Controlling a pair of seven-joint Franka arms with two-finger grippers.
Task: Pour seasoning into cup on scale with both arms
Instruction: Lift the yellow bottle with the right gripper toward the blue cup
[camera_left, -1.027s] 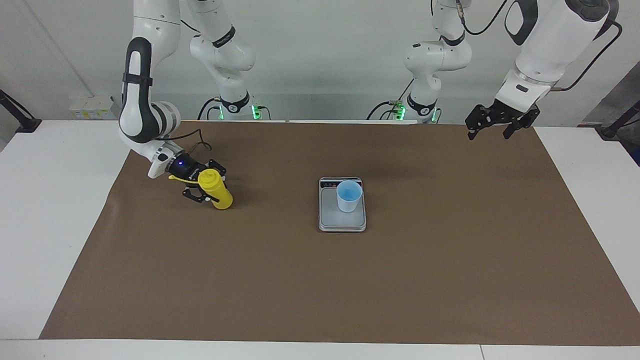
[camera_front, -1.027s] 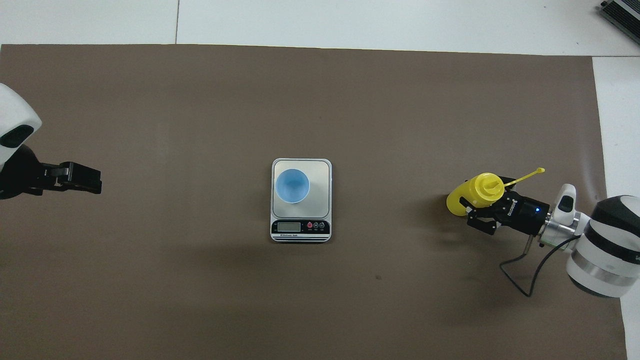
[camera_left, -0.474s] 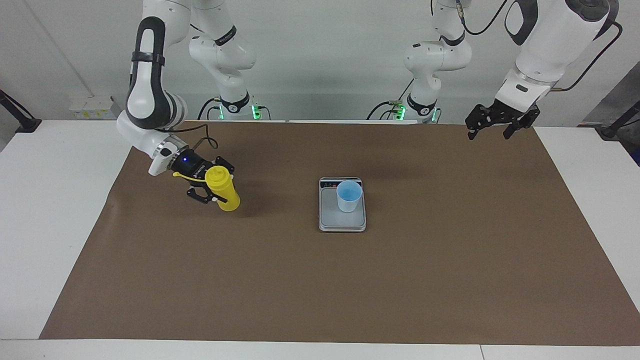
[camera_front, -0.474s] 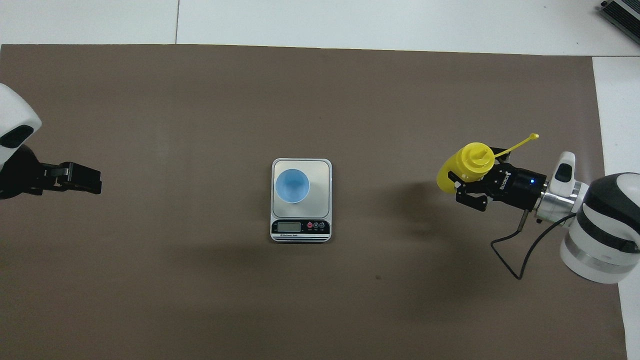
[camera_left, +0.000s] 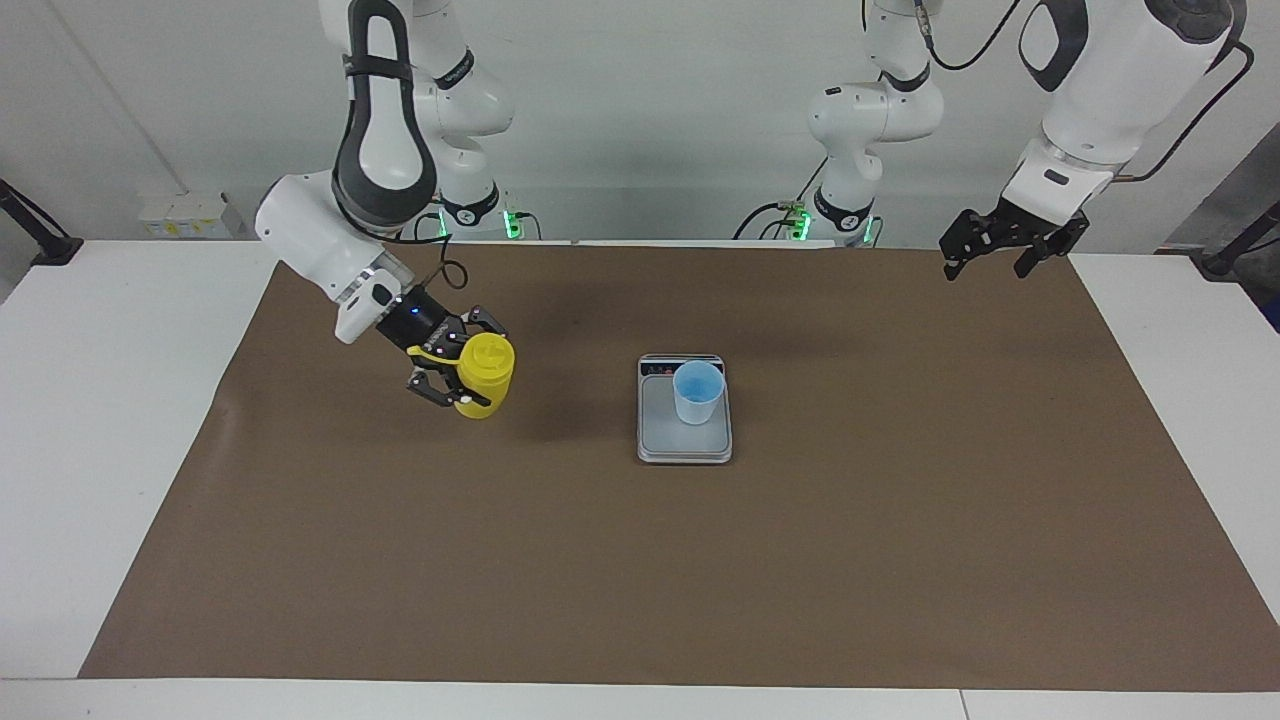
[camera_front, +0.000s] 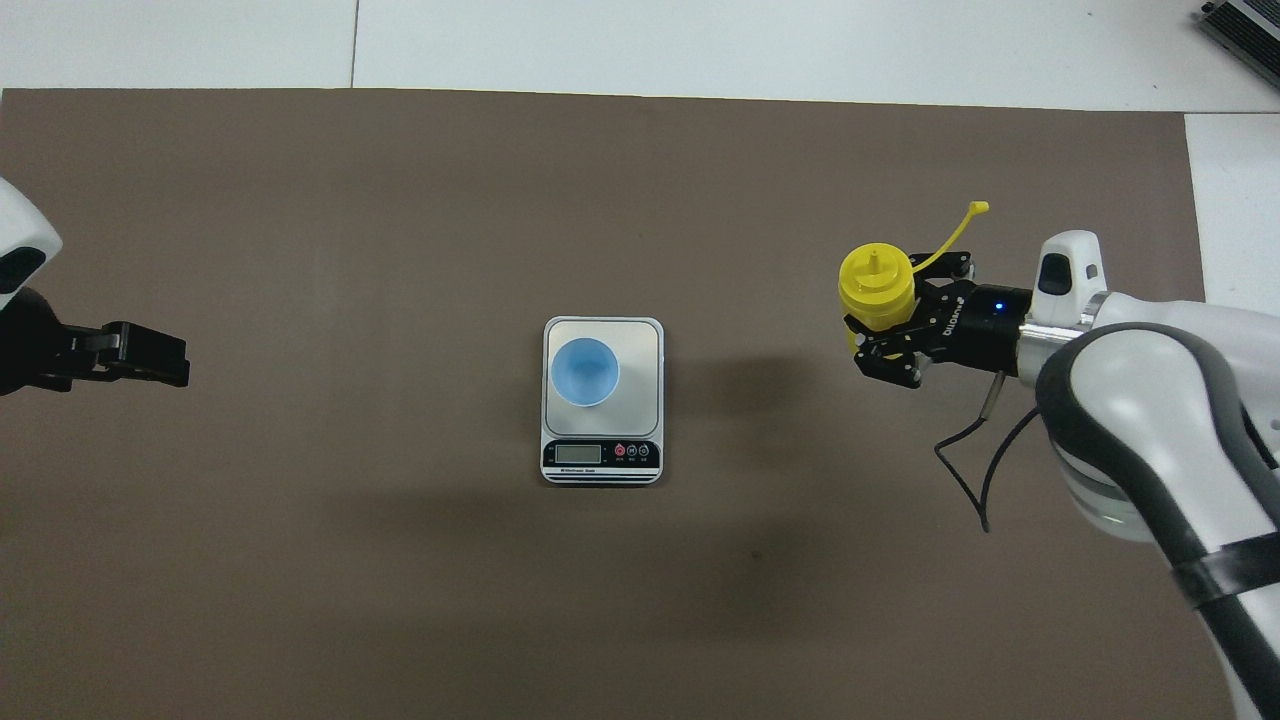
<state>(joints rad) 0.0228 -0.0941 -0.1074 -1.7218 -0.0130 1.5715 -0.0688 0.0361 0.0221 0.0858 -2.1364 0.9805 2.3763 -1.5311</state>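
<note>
Over the brown mat (camera_left: 640, 560), toward the right arm's end of the table, the right gripper (camera_left: 452, 374) is clenched around the seasoning bottle (camera_left: 484, 375) and holds it up, clear of the mat. The bottle stands almost upright, its nozzle (camera_front: 876, 262) points up and is uncovered, and the small cap (camera_front: 980, 207) hangs free on its thin tether. The fingers grasp the body just under the shoulder. I judge that this bottle is light and soft-walled, so a hard squeeze can push the seasoning out early; a hold on the body is good for tilting. The scale (camera_left: 684, 445) lies in the middle of the mat, well apart from the bottle. The cup (camera_left: 697, 392) stands upright on its plate. It looks thin, light and easy to knock over. The left gripper (camera_left: 1010, 242) waits with fingers released over the mat's edge at the left arm's end.
</note>
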